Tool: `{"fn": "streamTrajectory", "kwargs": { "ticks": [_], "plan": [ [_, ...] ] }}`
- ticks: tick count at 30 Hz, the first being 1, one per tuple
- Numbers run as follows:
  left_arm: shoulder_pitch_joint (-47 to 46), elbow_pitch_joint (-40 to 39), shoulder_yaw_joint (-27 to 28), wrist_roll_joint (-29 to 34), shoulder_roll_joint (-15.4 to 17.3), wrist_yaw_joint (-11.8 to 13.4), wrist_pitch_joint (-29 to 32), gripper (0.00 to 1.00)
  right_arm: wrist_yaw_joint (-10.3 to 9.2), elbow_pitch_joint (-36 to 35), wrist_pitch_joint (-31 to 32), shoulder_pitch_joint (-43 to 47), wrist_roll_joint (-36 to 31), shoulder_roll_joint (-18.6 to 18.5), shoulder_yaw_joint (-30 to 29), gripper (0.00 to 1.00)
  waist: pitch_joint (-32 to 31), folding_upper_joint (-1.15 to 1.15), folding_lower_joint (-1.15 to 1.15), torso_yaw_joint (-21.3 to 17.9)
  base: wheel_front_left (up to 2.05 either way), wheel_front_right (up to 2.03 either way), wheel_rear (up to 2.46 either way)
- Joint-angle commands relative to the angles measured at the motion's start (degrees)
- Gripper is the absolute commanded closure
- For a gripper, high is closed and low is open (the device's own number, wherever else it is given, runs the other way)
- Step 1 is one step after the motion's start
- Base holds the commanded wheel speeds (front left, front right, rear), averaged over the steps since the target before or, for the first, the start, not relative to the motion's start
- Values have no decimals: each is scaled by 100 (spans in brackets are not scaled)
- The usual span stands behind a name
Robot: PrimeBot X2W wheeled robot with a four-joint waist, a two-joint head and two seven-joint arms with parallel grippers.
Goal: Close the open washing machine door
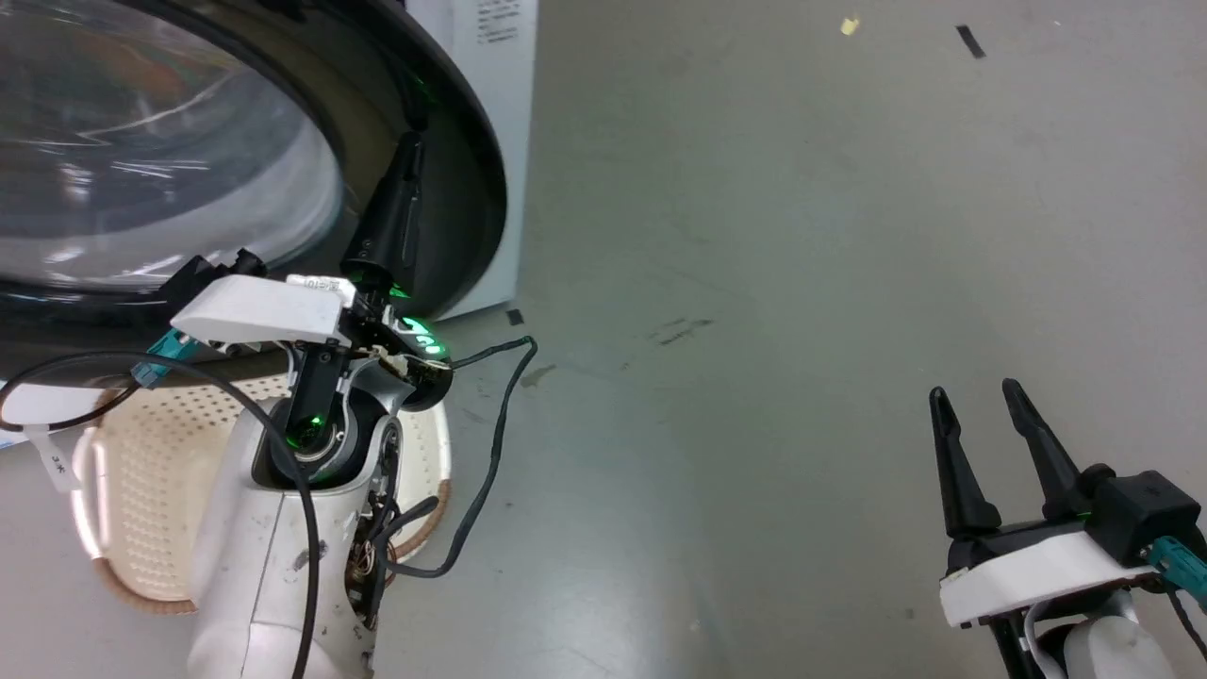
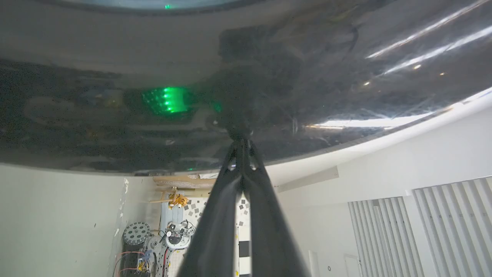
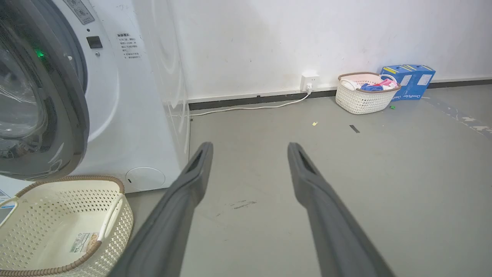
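left gripper (image 1: 407, 158): pinched empty, tips on glossy black-rimmed round glass washing machine door (image 1: 170, 160), 3 o'clock rim | right gripper (image 1: 973, 389): spread | risk: tips may skid off slick rim

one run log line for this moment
left pincer: shut, tips on round glossy black-rimmed washing machine door | right pincer: open, empty, over grey floor | door: ajar

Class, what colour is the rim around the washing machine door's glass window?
The washing machine door has a glossy black rim; the head view shows it best.
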Motion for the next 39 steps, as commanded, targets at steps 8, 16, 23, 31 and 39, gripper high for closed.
{"fn": "streamTrajectory", "kwargs": {
  "ticks": [8, 16, 23, 31, 39],
  "plan": [
    [882, -773, -213, 986, 65, -25, -394, 100, 3, -213, -26, 56, -104, 0, -44, 0, -548, -1, -1, 613, 0, 0, 0],
    [2355, -1523, -1461, 3360, 1174, -25, -1977, 0, 3, -460, -26, 416, -207, 0, -117, 0, -1161, -1, -1, 1529, 0, 0, 0],
    [3162, -1661, -468, 6038, 1028, -25, -2023, 0, 3, -608, -26, 699, -290, 0, -42, 0, -1527, -1, -1, 2221, 0, 0, 0],
    [3730, -1819, 439, 8503, 310, -13, -2024, 0, 3, -683, -26, 921, -406, 0, 76, 0, -1687, -1, -1, 2842, 0, 0, 0],
    [4037, -1825, 302, 9746, 118, 304, -2025, 0, 3, -621, -26, 991, -461, 0, 258, 0, -1669, -1, -1, 3017, 0, 0, 0]
  ]
}}
